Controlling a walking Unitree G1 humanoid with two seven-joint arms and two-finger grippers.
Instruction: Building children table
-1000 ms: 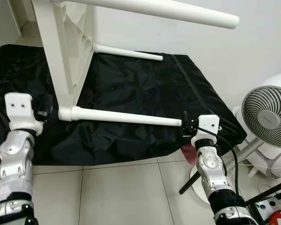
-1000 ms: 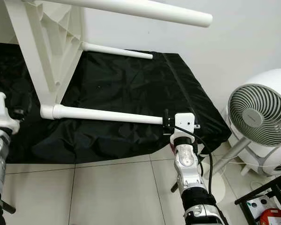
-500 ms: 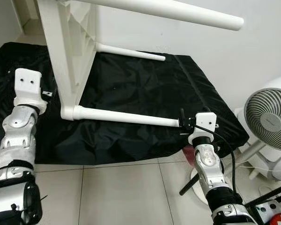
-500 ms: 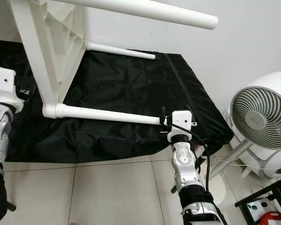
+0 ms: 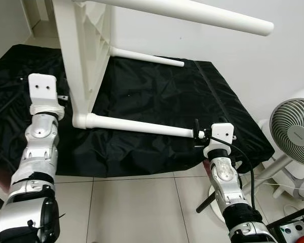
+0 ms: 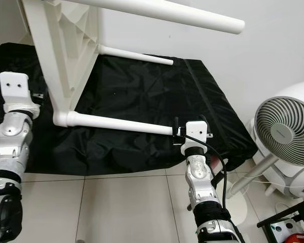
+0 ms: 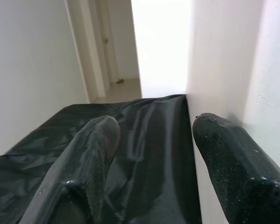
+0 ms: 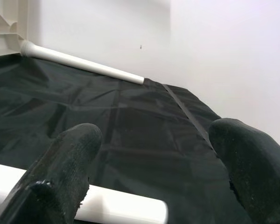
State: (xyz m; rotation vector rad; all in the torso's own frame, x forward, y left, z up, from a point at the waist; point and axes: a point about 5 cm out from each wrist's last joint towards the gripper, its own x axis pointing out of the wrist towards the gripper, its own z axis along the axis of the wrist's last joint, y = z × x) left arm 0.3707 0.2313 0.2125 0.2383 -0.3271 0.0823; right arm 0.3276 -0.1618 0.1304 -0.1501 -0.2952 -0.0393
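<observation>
Three white legs (image 5: 142, 125) show on the white children's table (image 5: 83, 55), which lies on its side on a black sheet (image 5: 152, 96) at upper left and centre. The right end effector (image 5: 198, 137) sits at the tip of the lowest leg, right of centre, fingers spread in its wrist view. The left end effector (image 7: 151, 154), fingers apart, seems to touch the tabletop. One fan (image 5: 294, 132) stands at right.
</observation>
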